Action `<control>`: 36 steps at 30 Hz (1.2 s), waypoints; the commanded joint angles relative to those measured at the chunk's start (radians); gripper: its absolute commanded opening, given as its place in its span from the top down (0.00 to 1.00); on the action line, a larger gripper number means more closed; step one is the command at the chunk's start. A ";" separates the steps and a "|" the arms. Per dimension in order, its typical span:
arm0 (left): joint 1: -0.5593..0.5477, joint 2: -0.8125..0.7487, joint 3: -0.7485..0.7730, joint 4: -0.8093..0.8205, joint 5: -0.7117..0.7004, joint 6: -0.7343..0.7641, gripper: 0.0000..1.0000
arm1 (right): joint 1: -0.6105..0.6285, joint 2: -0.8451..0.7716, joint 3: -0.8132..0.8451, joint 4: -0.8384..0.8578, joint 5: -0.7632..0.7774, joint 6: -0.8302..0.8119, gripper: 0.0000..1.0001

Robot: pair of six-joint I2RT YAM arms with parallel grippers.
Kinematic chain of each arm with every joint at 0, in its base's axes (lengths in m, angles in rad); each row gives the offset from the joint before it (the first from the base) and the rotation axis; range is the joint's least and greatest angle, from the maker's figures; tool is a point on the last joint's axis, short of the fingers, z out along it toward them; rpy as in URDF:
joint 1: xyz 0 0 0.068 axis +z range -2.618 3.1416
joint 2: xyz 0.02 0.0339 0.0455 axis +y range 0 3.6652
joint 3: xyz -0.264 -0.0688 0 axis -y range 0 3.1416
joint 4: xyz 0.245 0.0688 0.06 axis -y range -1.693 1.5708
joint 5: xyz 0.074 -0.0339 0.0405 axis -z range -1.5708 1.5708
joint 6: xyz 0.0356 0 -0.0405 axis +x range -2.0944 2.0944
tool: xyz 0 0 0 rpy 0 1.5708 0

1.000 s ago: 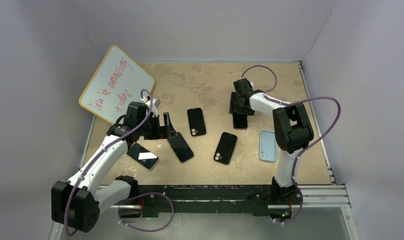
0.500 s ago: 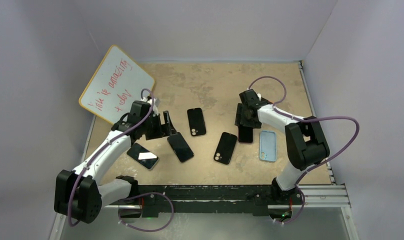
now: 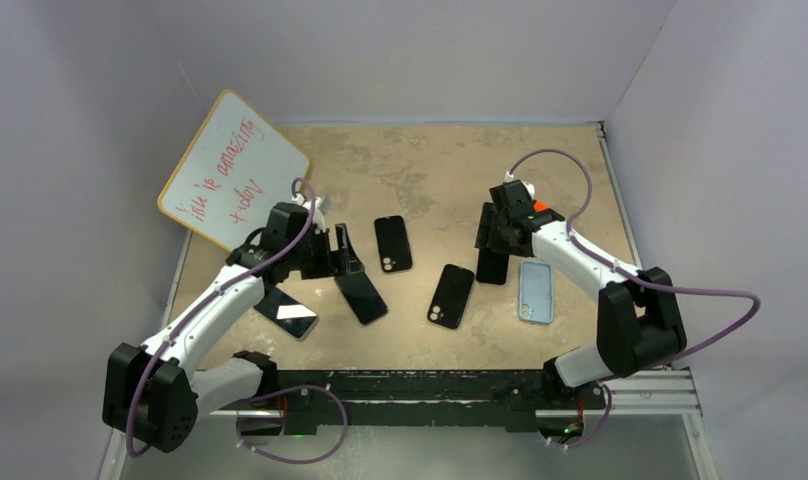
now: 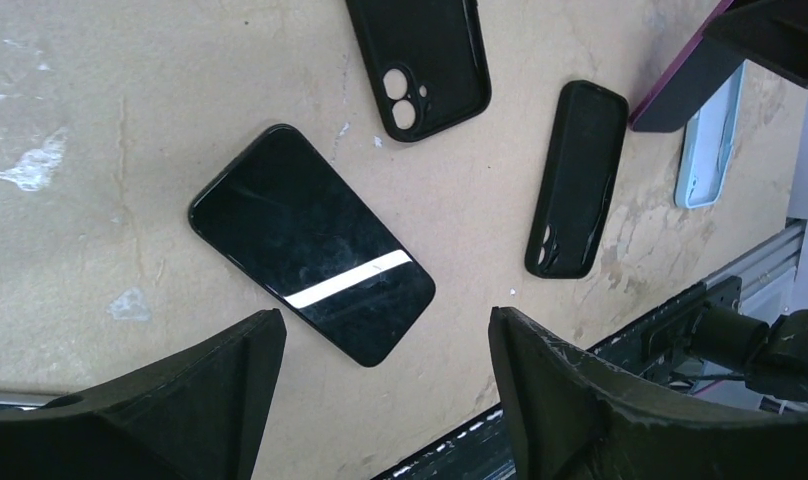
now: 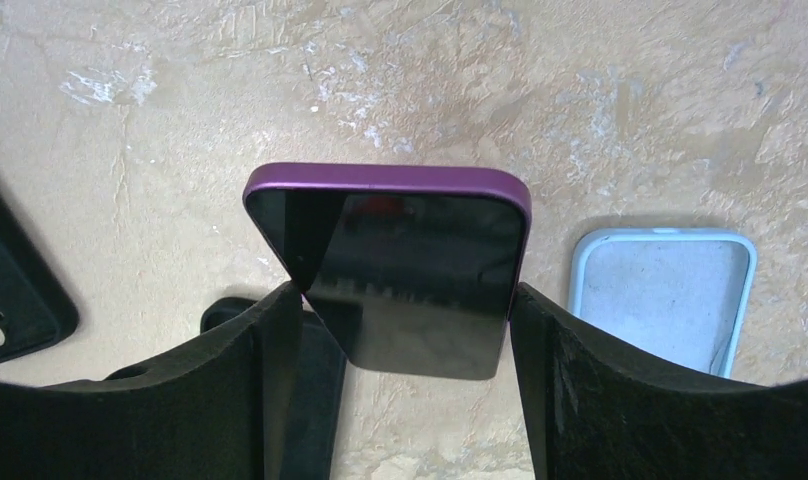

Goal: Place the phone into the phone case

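Right tool [image 5: 405, 310]: grips purple phone [image 5: 390, 260], holds it tilted, just beside empty blue case [image 5: 660, 290]. Left tool [image 4: 380, 350]: wide, empty, over black phone [image 4: 310, 255]. Not yet cased; to do: seat it.

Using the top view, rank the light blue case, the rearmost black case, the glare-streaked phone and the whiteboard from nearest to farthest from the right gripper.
1. light blue case, just right of the right gripper holding the purple phone
2. rearmost black case, mid-table, to its left
3. glare-streaked phone, near-left side
4. whiteboard, far-left corner
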 commanded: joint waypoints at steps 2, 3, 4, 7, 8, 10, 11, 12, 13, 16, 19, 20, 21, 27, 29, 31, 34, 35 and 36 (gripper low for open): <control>-0.031 0.023 0.031 0.053 0.019 0.009 0.24 | 0.004 -0.039 -0.018 0.016 -0.013 0.013 0.52; -0.033 0.027 0.034 0.052 0.022 0.013 0.24 | 0.004 -0.038 -0.021 0.019 -0.013 0.011 0.52; -0.036 0.028 0.038 0.053 0.028 0.018 0.24 | 0.004 -0.037 -0.024 0.025 -0.012 0.006 0.52; -0.040 0.024 0.041 0.056 0.031 0.020 0.25 | 0.005 -0.020 -0.058 0.084 -0.019 -0.019 0.52; -0.041 0.023 0.042 0.054 0.032 0.021 0.25 | 0.006 -0.005 -0.063 0.099 -0.018 -0.024 0.52; -0.042 0.019 0.044 0.050 0.036 0.021 0.25 | 0.005 0.032 -0.059 0.115 -0.016 -0.029 0.51; -0.042 0.017 0.045 0.050 0.035 0.021 0.25 | 0.005 0.052 -0.049 0.109 -0.016 -0.030 0.49; -0.042 0.015 0.046 0.050 0.034 0.023 0.25 | 0.006 0.069 -0.030 0.099 -0.018 -0.030 0.46; -0.042 0.015 0.049 0.045 0.032 0.027 0.25 | 0.006 0.079 -0.021 0.091 -0.024 -0.037 0.42; -0.043 0.013 0.064 0.020 0.023 0.038 0.25 | 0.008 0.085 -0.021 0.099 0.002 -0.053 0.22; -0.043 0.000 0.067 0.010 0.016 0.042 0.25 | 0.008 0.092 -0.029 0.118 0.010 -0.070 0.09; -0.043 -0.005 0.065 0.010 0.011 0.042 0.25 | 0.008 0.098 -0.032 0.125 0.003 -0.072 0.07; -0.043 -0.009 0.061 0.010 0.011 0.042 0.25 | 0.008 0.105 -0.035 0.129 -0.004 -0.073 0.05; -0.043 -0.007 0.040 0.014 0.000 0.045 0.25 | 0.030 0.168 -0.042 0.153 -0.023 -0.083 0.04; -0.043 0.006 0.046 0.028 -0.007 0.042 0.25 | 0.041 0.196 -0.031 0.141 -0.008 -0.082 0.05; -0.043 0.023 0.046 0.059 -0.039 0.024 0.26 | 0.048 0.221 -0.023 0.126 0.010 -0.079 0.06; -0.044 0.061 0.040 0.145 -0.076 -0.012 0.28 | 0.051 0.231 -0.038 0.128 0.004 -0.073 0.12; -0.046 0.081 0.043 0.177 -0.085 -0.025 0.29 | 0.050 0.230 -0.045 0.132 0.003 -0.072 0.17; -0.048 0.109 0.050 0.206 -0.093 -0.033 0.31 | 0.050 0.227 -0.051 0.137 -0.001 -0.071 0.22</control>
